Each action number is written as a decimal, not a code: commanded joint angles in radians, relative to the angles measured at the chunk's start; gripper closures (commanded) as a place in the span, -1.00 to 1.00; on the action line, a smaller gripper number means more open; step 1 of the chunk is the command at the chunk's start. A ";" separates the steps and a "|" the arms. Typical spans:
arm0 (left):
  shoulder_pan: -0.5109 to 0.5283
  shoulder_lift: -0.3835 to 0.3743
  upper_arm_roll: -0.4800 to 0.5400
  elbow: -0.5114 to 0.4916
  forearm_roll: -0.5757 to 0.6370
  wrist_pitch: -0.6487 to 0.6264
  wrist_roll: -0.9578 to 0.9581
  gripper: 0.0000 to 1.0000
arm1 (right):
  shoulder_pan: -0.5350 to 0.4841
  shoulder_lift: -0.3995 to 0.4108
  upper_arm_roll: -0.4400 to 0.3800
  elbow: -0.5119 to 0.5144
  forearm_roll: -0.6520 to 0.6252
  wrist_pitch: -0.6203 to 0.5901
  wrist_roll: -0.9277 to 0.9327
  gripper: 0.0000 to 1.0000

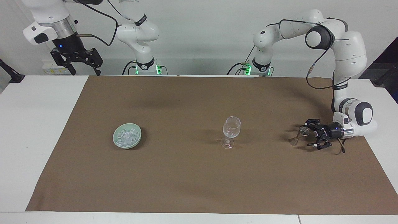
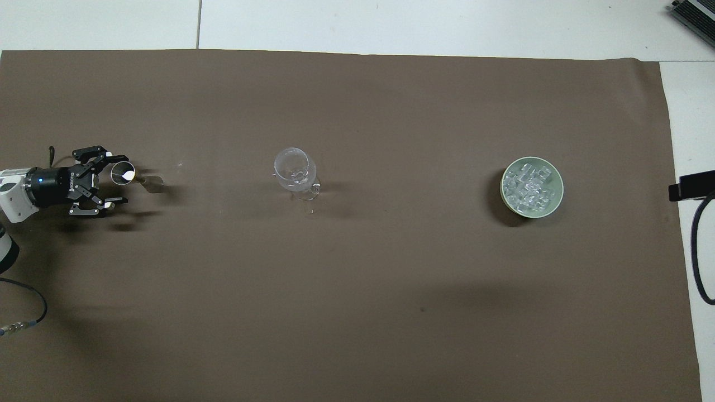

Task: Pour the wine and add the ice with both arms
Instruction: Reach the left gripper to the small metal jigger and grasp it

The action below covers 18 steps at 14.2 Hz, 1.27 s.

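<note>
A small metal hourglass-shaped jigger [image 1: 299,134] [image 2: 124,173] stands on the brown cloth at the left arm's end of the table. My left gripper [image 1: 309,133] [image 2: 115,180] lies level just above the cloth and is open. Its fingertips reach either side of the jigger's upper cup, and I cannot tell if they touch it. A clear wine glass [image 1: 231,130] [image 2: 294,171] stands upright mid-table. The ice [image 1: 127,135] [image 2: 530,184] is heaped in a pale green bowl [image 1: 117,140] [image 2: 553,204] toward the right arm's end. My right gripper [image 1: 81,65] waits open, raised over the table's edge. No wine can be made out.
The brown cloth [image 1: 199,180] [image 2: 357,312] covers most of the white table [image 1: 34,130]. A black cable [image 2: 698,251] hangs at the right arm's end of the overhead view. A dark clamp [image 1: 11,74] sits at the table corner near the right arm.
</note>
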 commanded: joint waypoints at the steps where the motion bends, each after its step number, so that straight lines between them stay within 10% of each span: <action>1: 0.021 0.027 -0.017 -0.001 -0.021 -0.030 0.037 -0.95 | -0.006 -0.013 0.005 -0.008 0.019 -0.005 0.019 -1.00; 18: 0.004 0.030 -0.038 -0.014 -0.049 -0.028 0.073 -0.37 | -0.006 -0.013 0.005 -0.008 0.019 -0.005 0.019 -1.00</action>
